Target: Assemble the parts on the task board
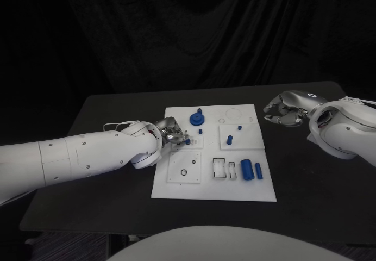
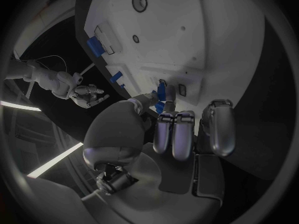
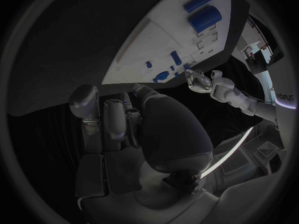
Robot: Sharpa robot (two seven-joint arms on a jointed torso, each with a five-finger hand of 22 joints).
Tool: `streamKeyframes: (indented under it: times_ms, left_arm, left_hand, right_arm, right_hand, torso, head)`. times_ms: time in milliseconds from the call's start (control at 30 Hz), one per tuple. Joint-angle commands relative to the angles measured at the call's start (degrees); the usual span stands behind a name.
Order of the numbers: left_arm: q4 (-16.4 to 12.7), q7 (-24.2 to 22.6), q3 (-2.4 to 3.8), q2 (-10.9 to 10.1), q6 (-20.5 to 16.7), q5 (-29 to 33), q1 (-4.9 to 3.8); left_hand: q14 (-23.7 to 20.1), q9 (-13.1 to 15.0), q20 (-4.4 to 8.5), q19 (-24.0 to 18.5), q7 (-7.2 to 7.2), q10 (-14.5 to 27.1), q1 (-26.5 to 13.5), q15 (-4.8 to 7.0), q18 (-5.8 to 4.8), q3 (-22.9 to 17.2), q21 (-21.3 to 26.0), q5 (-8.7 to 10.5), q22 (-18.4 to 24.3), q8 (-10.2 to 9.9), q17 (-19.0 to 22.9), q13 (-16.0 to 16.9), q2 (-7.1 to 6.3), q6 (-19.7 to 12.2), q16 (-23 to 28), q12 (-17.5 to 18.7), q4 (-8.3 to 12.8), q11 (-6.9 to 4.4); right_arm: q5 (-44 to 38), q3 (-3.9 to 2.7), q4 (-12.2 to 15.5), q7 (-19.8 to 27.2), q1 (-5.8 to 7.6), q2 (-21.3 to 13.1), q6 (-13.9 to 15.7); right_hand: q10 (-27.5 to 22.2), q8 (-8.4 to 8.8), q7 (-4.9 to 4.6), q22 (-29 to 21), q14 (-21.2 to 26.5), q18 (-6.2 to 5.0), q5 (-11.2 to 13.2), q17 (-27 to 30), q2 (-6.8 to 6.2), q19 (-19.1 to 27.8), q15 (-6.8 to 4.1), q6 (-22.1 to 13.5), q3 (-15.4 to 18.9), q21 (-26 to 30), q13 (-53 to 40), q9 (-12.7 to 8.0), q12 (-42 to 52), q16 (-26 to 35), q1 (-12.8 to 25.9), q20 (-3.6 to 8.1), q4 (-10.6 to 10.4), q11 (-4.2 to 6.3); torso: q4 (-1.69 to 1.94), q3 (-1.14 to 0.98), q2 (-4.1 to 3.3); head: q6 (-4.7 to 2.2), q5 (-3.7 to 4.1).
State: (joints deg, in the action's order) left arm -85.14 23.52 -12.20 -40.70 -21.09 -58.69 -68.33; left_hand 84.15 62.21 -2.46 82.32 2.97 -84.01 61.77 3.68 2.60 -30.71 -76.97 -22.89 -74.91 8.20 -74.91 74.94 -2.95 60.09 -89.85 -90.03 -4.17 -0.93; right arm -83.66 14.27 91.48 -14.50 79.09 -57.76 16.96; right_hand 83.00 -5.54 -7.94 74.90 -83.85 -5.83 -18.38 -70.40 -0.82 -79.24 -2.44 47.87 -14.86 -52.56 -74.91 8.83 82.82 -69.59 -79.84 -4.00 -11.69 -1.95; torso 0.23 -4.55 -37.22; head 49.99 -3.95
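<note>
While our left hand pinches a small blue part over the board's left-middle plate, we judge an insertion is under way; next we must line it up with its hole and press. Our right hand hangs curled, holding nothing, off the board's right edge.

Left hand pinching — right hand curled, idle

Head camera looks steeply down from six o'clock; both wrist cameras sit close behind their hands, sharing the task board.
</note>
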Motion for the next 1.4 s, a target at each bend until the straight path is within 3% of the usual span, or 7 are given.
streamKeyframes:
  times_ms: [33, 733, 1400]
  left_arm:
    - [0.0, -0.7, 0.02, 0.1, 0.6, -0.1, 0.23]
    - [0.3, -1.4, 0.02, 0.3, 1.5, -0.1, 0.78]
    - [0.1, -2.3, 0.01, 0.0, 2.1, -0.1, 1.02]
  left_hand:
    - [5.8, 0.1, -0.05, -0.3, -0.22, -6.0, 0.1, 0.28, 0.68, -3.1, 0.2, 0.02, -10.7, 0.3, -15.1, 15.1, 0.65, 0.0, -0.1, 0.0, 2.8, -0.45]
    - [5.8, 0.1, -0.05, -0.4, -0.24, -6.0, 0.1, 0.28, 0.75, -3.0, 0.5, 0.01, -10.7, 0.3, -15.1, 15.1, 0.64, -0.1, -0.1, 0.0, 2.7, -0.46]
    - [5.8, 0.3, -0.13, -0.8, -0.28, -6.0, -1.2, 0.19, 0.86, 0.8, 1.1, 4.29, -10.5, 0.2, -15.1, 15.1, 0.79, -0.6, -0.1, 0.0, -0.3, -0.39]
  right_arm:
    - [-0.1, -0.04, 0.1, -0.8, -0.12, -0.1, 0.6]
    - [-0.1, -0.04, 0.0, -0.8, -0.13, 0.0, 0.4]
    - [-0.1, -0.04, 0.0, -0.8, -0.13, 0.0, 0.1]
  right_hand:
    - [-0.3, 0.31, 0.13, 2.7, -1.1, -1.02, -0.3, 0.0, -0.17, 0.3, 0.29, -0.4, -0.4, 0.3, -7.6, -0.1, -0.3, 0.3, -0.1, 0.03, 0.0, -0.07]
    - [-0.3, 0.31, 0.13, 2.7, -1.1, -1.02, -0.3, 0.0, -0.17, 0.3, 0.29, -0.4, -0.4, 0.3, -7.6, -0.1, -0.3, 0.3, -0.1, 0.03, 0.0, -0.07]
    - [-0.4, 0.34, 0.12, 2.7, -1.1, -1.03, -0.3, 0.1, -0.20, 0.3, 0.30, -0.4, -0.5, 0.5, -7.5, -0.2, -0.3, 0.3, 0.0, 0.04, 0.0, -0.08]
  torso:
    - [-0.08, -0.02, -0.02]
    - [0.07, 0.02, -0.01]
    - [0.04, -0.01, -0.02]
  head:
    - [0.01, -0.15]
    - [0.01, -0.21]
    - [0.01, -0.29]
